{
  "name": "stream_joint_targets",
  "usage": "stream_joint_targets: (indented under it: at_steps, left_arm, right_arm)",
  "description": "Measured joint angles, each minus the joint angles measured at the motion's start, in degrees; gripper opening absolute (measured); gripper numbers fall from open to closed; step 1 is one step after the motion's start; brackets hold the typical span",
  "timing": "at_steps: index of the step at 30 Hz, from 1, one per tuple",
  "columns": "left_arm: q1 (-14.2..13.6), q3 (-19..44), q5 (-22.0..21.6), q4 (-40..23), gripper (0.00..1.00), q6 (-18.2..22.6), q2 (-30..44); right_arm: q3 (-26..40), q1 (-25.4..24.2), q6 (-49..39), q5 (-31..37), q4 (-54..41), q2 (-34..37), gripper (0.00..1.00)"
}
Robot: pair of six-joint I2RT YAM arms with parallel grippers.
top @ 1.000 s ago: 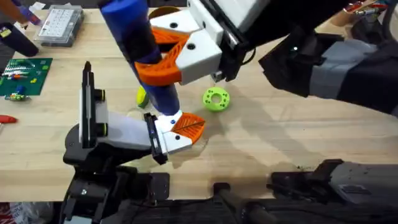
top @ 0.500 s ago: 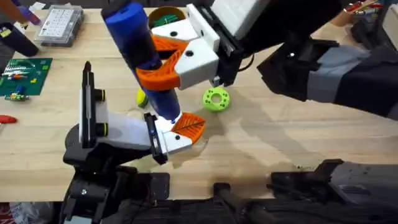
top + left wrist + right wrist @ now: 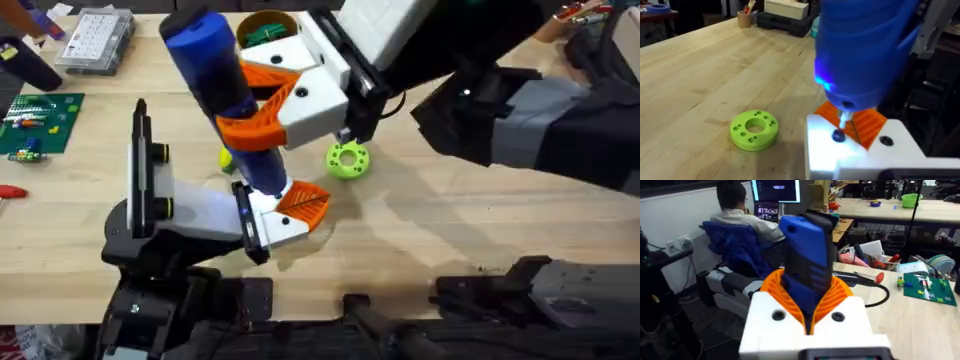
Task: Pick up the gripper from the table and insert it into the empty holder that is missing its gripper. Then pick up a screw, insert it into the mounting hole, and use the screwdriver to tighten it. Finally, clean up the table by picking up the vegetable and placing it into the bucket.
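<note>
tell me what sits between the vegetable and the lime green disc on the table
In the overhead view, the screwdriver stands between the vegetable and the green disc, clamped in the right pincer, its tip down at the mounted white pincer.

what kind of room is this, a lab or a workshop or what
Probably a robotics or electronics lab: a green toy-brick baseplate and a clear parts box lie on the wooden table, with monitors and more workbenches behind.

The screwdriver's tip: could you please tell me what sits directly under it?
Under the screwdriver tip, the left wrist view shows a small dark screw head on the white gripper piece, beside its orange ribbed pad. The hole beneath the screw is covered.
</note>
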Motion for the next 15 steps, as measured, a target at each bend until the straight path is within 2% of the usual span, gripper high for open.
stream_joint_targets:
  at_steps: [8,15]
  left_arm:
    - [0.0,0.0,0.0,0.0,0.011,0.0,0.0]
    - [0.0,0.0,0.0,0.0,0.011,0.0,0.0]
  right_arm:
    - [-0.1,0.0,0.0,0.0,0.2,0.0,0.033]
    - [-2.3,0.6,-0.1,0.6,4.4,0.0,0.033]
